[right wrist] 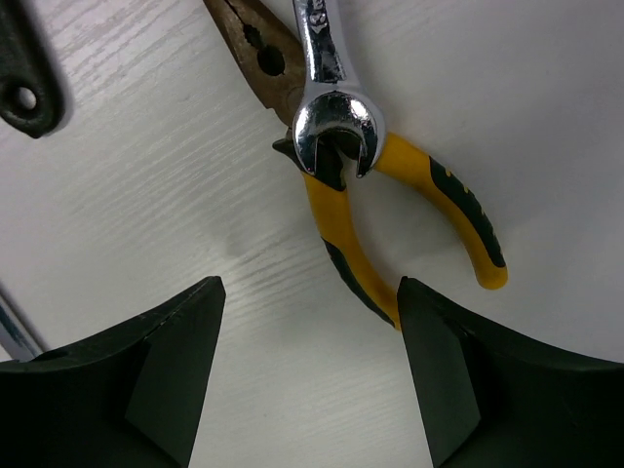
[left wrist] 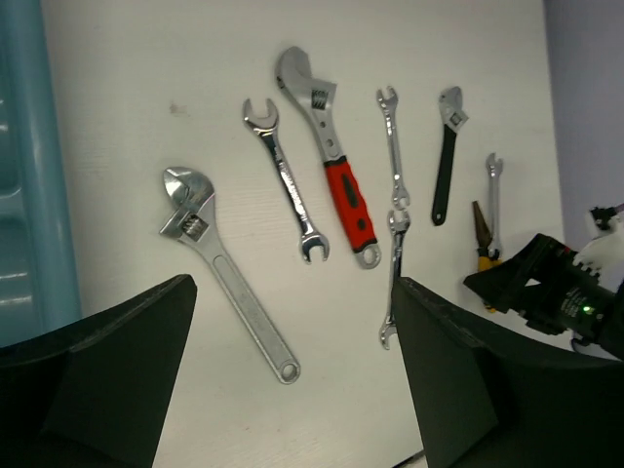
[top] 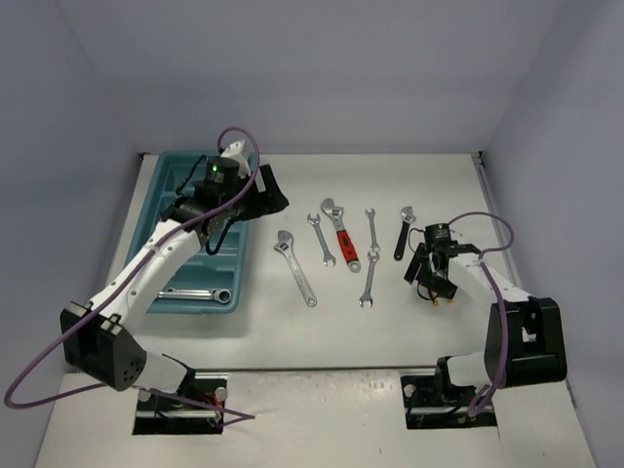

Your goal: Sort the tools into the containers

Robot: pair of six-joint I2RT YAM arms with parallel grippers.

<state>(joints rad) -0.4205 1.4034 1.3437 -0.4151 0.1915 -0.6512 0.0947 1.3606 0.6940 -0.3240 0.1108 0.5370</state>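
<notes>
Teal tray (top: 156,180) sits far left. My left gripper (left wrist: 292,297) hangs near its right edge, jaws wide and empty. My right gripper (right wrist: 312,288) hovers, jaws spread, over the yellow-handled pliers (right wrist: 343,239). A small wrench (right wrist: 336,122) lies across them, so closing could snag both or flick it away. No legible writing anywhere.

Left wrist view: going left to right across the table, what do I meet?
Teal tray → silver adjustable wrench → combination wrench → red-handled adjustable wrench → two combination wrenches → black-handled adjustable wrench → pliers and a small wrench.
</notes>
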